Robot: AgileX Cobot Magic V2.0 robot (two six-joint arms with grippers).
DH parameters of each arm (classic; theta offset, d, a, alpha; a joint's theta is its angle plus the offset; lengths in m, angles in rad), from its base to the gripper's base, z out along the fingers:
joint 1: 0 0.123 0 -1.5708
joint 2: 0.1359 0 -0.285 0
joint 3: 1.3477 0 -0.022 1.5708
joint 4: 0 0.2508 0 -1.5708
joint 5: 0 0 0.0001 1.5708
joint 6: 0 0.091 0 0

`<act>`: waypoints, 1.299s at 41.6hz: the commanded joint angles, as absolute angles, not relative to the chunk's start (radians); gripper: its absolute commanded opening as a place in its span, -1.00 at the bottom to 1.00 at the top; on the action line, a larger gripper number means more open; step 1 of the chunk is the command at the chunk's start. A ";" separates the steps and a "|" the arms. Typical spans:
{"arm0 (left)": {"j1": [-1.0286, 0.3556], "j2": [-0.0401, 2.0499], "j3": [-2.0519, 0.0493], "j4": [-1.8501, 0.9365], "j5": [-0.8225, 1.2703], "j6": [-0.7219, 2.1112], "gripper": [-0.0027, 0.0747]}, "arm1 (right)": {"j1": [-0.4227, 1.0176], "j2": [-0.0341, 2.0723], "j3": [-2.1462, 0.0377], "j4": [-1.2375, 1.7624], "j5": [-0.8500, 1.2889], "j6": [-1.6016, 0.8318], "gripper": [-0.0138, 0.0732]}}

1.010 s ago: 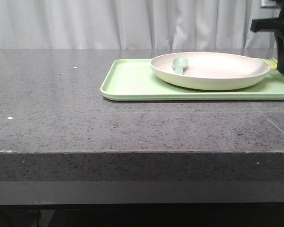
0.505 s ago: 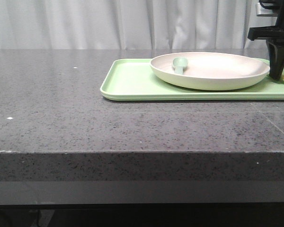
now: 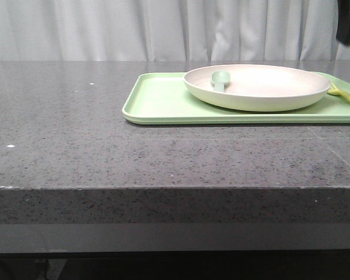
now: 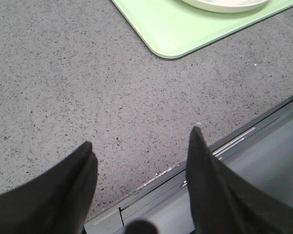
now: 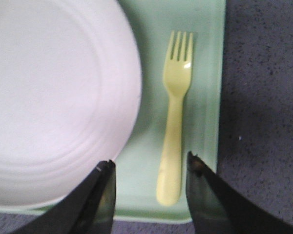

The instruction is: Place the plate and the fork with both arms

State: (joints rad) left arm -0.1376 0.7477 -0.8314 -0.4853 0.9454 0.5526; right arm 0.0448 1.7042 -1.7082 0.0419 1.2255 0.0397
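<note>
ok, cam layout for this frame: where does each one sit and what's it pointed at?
Front: low at table height, facing forward over tray, plate, spoon; dark arm part at top right.
Left wrist: above the table's near edge, looking down; open left gripper, tray corner.
Right wrist: looking down on fork beside plate; open right gripper.
All three share the tray and plate.
</note>
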 commanded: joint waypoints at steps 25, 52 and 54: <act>-0.137 0.745 -0.858 -0.525 0.869 0.553 0.11 | 0.135 0.826 -1.153 0.043 1.110 0.020 0.17; -0.137 0.745 -0.858 -0.525 0.787 0.483 0.04 | 0.135 0.516 -0.926 0.043 0.978 0.021 0.17; -0.137 0.745 -0.858 -0.521 0.769 0.472 -0.01 | 0.135 0.516 -0.926 0.043 0.972 0.021 0.17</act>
State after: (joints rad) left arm -0.1376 0.7477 -0.8314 -0.4853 0.8651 0.5084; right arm 0.1353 0.5112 -0.9043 0.0460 1.0602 0.0308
